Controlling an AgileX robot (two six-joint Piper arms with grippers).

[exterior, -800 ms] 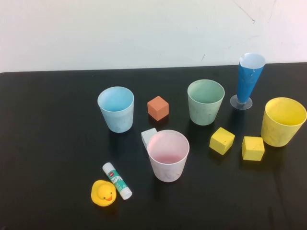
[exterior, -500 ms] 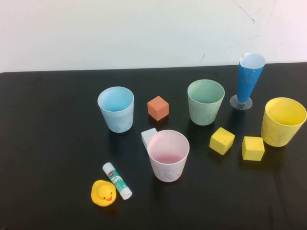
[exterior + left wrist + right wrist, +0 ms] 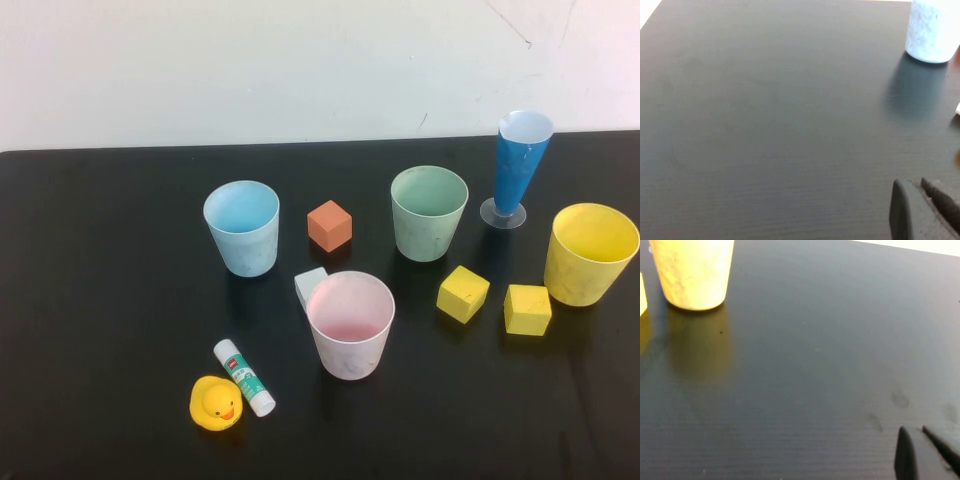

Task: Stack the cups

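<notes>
Standing upright and apart from one another on the black worktop (image 3: 100, 300) are all four cups, none nested in another. The pale pink cup (image 3: 350, 325) is nearest the robot, around the middle of the worktop. The light blue cup (image 3: 242, 228) stands farther back to the left, the pale green cup (image 3: 429, 213) farther back to the right, and the yellow cup (image 3: 590, 253) is close to the right edge.

A whitish cube (image 3: 309, 285) sits just behind the pink cup's rim, partly hidden by it. An orange cube (image 3: 329, 225) lies between the blue and green cups. Two yellow cubes (image 3: 463, 294) (image 3: 527, 309) rest side by side between the pink and yellow cups, the right one just beside the yellow cup's base. A tall narrow blue cone (image 3: 520, 168) on a clear round base stands behind, between the green and yellow cups. Near the front left, a glue stick (image 3: 244, 377) lies on its side just beside a yellow rubber duck (image 3: 215, 403).

Neither arm appears in the high view. The left gripper (image 3: 922, 210) hangs over bare worktop, well apart from the blue cup (image 3: 932, 30), its jaws pressed together. The right gripper (image 3: 922, 452) hangs likewise over bare worktop, well apart from the yellow cup (image 3: 692, 272), jaws pressed together and holding nothing.
</notes>
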